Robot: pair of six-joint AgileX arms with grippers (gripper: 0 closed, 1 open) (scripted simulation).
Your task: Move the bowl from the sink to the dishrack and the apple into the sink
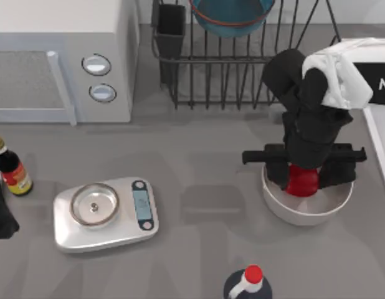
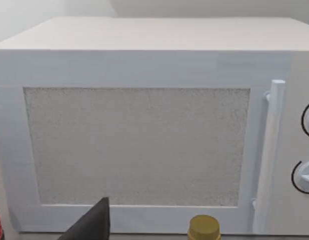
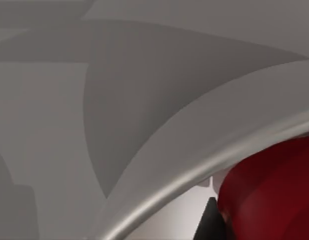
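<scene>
The teal-blue bowl (image 1: 233,15) with its orange-red rim rests in the black wire dishrack (image 1: 242,81) at the back. The red apple (image 1: 303,180) lies inside an off-white bowl (image 1: 308,212) at the right of the table. My right gripper (image 1: 303,177) reaches down into that bowl, its fingers pressed against both sides of the apple. Up close in the right wrist view, the apple (image 3: 274,195) sits just inside the white bowl's rim (image 3: 194,170). A strip of the sink (image 1: 382,156) runs along the right edge. My left gripper (image 1: 0,218) is parked at the far left.
A white microwave (image 1: 61,56) fills the back left and faces the left wrist camera (image 2: 144,145). A kitchen scale (image 1: 105,212) sits front left, beside a dark sauce bottle (image 1: 12,171). A red-capped bottle (image 1: 250,280) stands at the front edge.
</scene>
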